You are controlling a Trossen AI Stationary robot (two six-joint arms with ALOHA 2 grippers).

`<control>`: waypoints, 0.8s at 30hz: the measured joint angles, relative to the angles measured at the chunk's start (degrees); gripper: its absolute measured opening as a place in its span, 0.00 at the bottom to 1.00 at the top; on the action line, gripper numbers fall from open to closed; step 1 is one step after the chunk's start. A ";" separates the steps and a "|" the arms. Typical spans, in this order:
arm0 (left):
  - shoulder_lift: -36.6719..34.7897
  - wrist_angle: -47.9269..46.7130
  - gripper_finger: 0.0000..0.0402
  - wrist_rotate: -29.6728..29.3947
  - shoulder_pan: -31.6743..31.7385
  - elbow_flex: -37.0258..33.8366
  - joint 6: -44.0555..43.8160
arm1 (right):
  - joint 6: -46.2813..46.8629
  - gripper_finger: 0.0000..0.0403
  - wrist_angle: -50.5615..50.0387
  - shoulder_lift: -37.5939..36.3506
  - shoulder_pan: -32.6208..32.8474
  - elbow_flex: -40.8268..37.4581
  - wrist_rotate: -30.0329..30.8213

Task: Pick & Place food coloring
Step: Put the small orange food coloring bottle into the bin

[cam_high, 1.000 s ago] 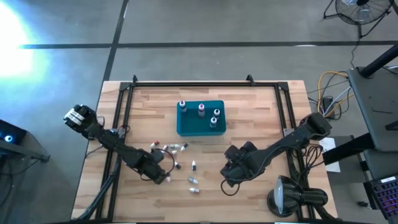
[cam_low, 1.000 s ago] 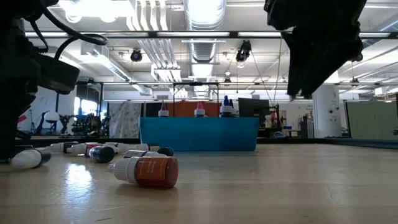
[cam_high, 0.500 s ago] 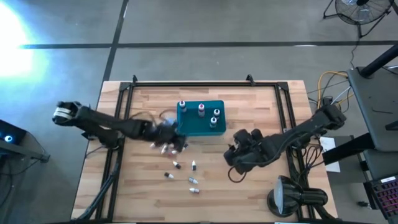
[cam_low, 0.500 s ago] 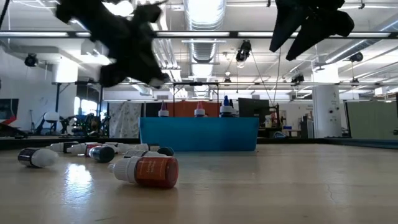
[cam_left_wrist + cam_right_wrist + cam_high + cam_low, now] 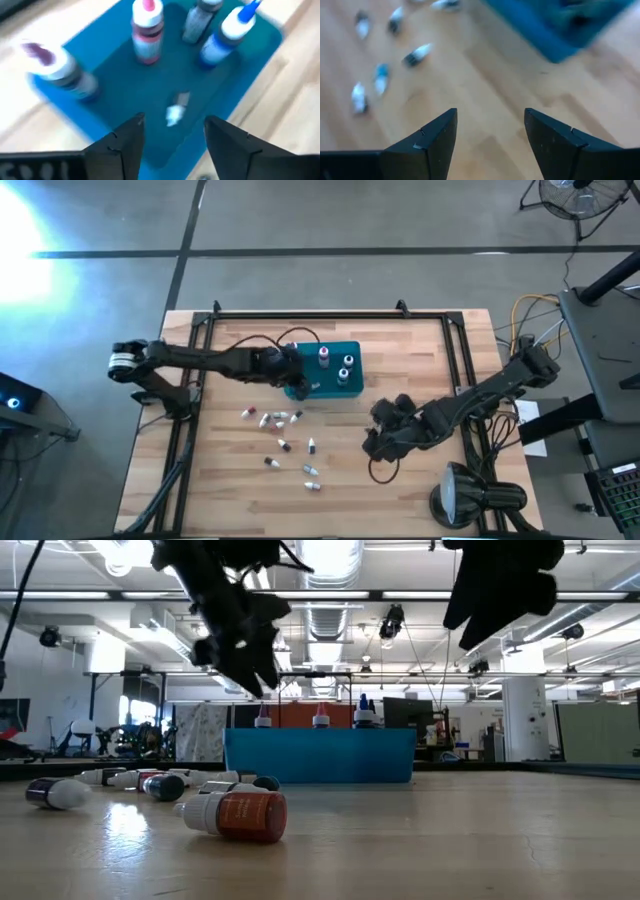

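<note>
The teal bin [image 5: 335,383] stands at the table's far middle, with four food coloring bottles upright in view in it: pink-capped [image 5: 147,30], blue [image 5: 225,35], grey and purple-capped [image 5: 55,70]. My left gripper [image 5: 175,145] hangs open above the bin's left part [image 5: 298,385]. Below its fingers a small whitish bottle [image 5: 175,112] shows blurred against the bin's floor. Several more bottles [image 5: 285,446] lie loose on the wood in front of the bin. My right gripper [image 5: 375,445] hovers open above the table right of them, with nothing between its fingers [image 5: 490,145].
A black frame [image 5: 200,330] runs along the table's edges. A black lamp-like base [image 5: 455,500] stands at the near right corner. In the low view a red bottle [image 5: 240,815] lies closest to the near edge. Bare wood lies between the bin and my right gripper.
My left gripper has risen from the loose bottles at the near left and swung toward the far edge and right, ending above the bin. A small bottle now shows in the bin below its fingers. My right gripper has lifted a little.
</note>
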 joint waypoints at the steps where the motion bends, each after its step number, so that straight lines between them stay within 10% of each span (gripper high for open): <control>1: -0.47 -2.51 0.45 -1.74 -1.11 0.57 1.02 | -3.38 0.56 2.77 0.27 0.00 -1.02 -1.50; 8: -8.25 -10.36 0.47 -3.42 -14.09 -0.26 3.15 | -25.91 0.56 28.61 7.78 -0.09 -4.13 -15.48; 24: -19.19 -10.82 0.47 -16.88 -40.26 -16.61 -29.17 | -26.85 0.56 22.39 35.17 -0.07 25.39 -19.07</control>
